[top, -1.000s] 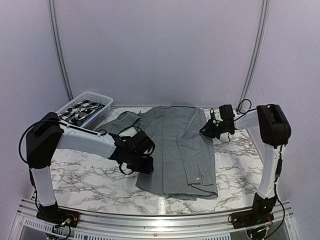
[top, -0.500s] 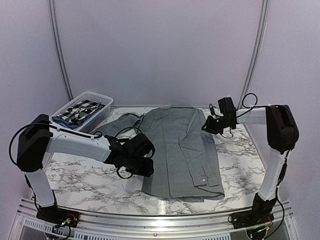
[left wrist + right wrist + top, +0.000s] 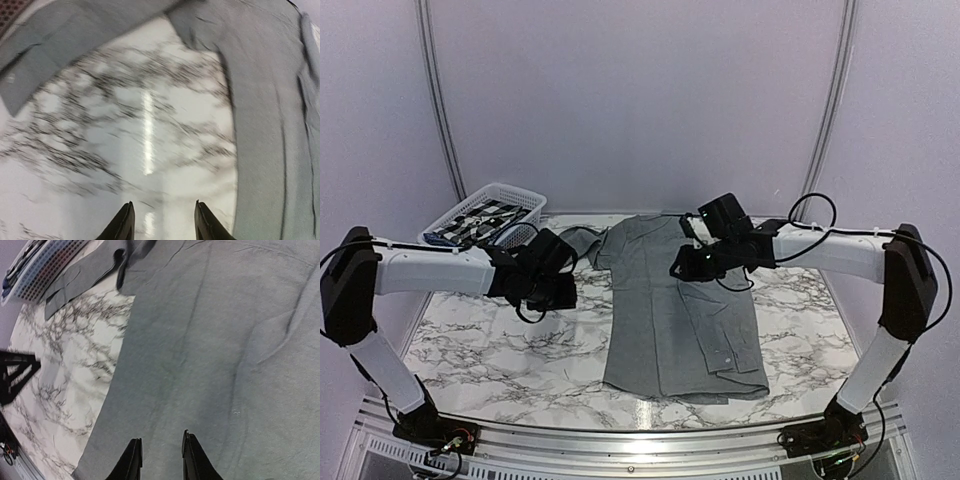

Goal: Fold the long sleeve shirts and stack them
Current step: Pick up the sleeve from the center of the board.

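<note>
Grey shirt [image 3: 670, 310] lies flat on the marble tabletop [image 3: 470, 340], centre to right, collar toward the far edge, hem toward the near edge. One sleeve [image 3: 75, 35] trails off toward the white basket [image 3: 520, 195] at the far left corner.

Left gripper [image 3: 164, 222]: over bare marble just left of the shirt body, sleeve beyond it; fingers apart, nothing between them.

Right gripper [image 3: 161, 460]: above the shirt's upper body, cloth directly beneath, not touching as far as visible; fingers apart, gap narrower, nothing held.
</note>
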